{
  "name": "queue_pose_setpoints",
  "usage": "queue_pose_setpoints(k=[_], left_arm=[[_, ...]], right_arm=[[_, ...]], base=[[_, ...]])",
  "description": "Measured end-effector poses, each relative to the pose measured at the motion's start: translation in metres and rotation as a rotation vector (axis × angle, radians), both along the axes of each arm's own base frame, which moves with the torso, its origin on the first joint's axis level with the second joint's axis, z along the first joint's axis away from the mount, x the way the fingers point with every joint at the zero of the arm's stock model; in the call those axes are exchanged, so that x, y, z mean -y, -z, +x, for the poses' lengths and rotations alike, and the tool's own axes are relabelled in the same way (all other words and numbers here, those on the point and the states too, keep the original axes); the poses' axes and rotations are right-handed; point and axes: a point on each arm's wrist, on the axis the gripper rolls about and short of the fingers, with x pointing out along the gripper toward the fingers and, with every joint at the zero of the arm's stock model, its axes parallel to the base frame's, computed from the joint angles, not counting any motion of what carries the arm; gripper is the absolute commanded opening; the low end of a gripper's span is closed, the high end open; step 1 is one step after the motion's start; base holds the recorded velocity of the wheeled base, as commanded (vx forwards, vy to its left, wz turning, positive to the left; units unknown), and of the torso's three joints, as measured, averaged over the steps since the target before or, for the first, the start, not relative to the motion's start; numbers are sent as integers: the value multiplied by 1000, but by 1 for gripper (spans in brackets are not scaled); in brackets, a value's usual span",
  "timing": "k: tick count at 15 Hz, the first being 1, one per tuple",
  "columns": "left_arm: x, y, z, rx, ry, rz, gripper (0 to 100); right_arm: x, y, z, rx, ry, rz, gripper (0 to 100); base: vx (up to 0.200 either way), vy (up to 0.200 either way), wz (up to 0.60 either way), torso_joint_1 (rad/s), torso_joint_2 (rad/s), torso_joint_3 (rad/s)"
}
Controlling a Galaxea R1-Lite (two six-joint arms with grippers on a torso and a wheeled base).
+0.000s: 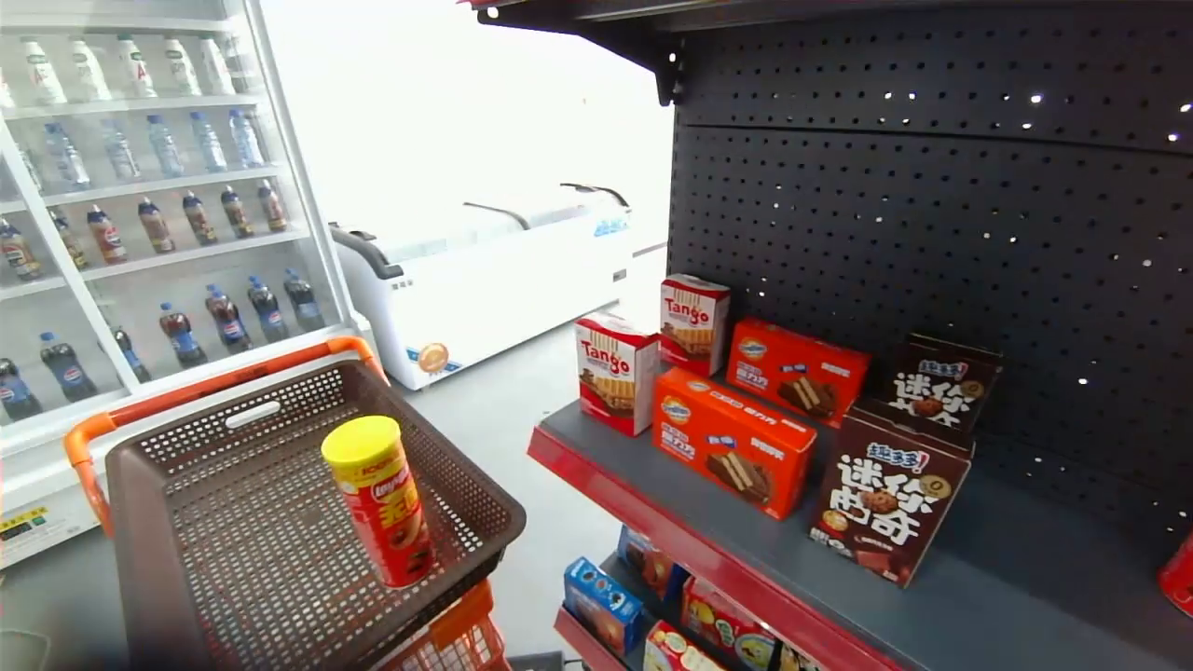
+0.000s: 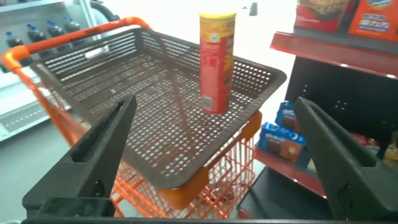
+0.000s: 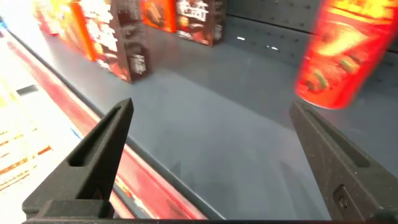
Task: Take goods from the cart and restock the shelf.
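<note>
Chip can (image 1: 377,499) (image 2: 217,59) stands upright in the cart's brown basket (image 1: 242,522) (image 2: 124,74), near its shelf-side edge. Left gripper (image 2: 214,102) faces it from short of the basket, jaws spread wide, holding nothing. Right gripper (image 3: 210,106), equally wide and empty, hovers over the shelf (image 1: 1007,596) (image 3: 217,143) near a red can (image 3: 339,53) (image 1: 1179,573).

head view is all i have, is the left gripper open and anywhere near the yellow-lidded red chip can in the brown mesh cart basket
Observer: The left gripper is open. The yellow-lidded red cylindrical can stands upright farther off in the brown plastic mesh basket, in line with the gap between the fingers and untouched.
Operator: and the right one
Observer: The right gripper is open and empty, above the grey shelf board.
Operator: anything close to it
Observer: A red cylindrical can stands on that shelf just beyond one finger, clear of it.
</note>
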Motion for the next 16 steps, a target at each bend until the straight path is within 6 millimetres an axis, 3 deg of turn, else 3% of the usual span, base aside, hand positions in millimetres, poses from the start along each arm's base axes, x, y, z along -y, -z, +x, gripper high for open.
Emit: queue_pose_setpoints(k=[8, 12, 14, 16], left_arm=[[0, -2, -1, 0, 4, 5, 100], [0, -46, -1, -32, 42, 9, 100], [0, -79, 15, -104, 67, 13, 100], [2, -110, 44, -181, 86, 18, 100]], right_arm=[[0, 0, 0, 1, 0, 0, 100], [0, 0, 0, 1, 0, 0, 100], [0, 0, 0, 0, 0, 0, 100], [0, 0, 0, 1, 0, -1, 100]], base=[[0, 0, 0, 0, 0, 0], [0, 0, 0, 0, 0, 0], [0, 0, 0, 0, 0, 0], [0, 0, 0, 0, 0, 0]])
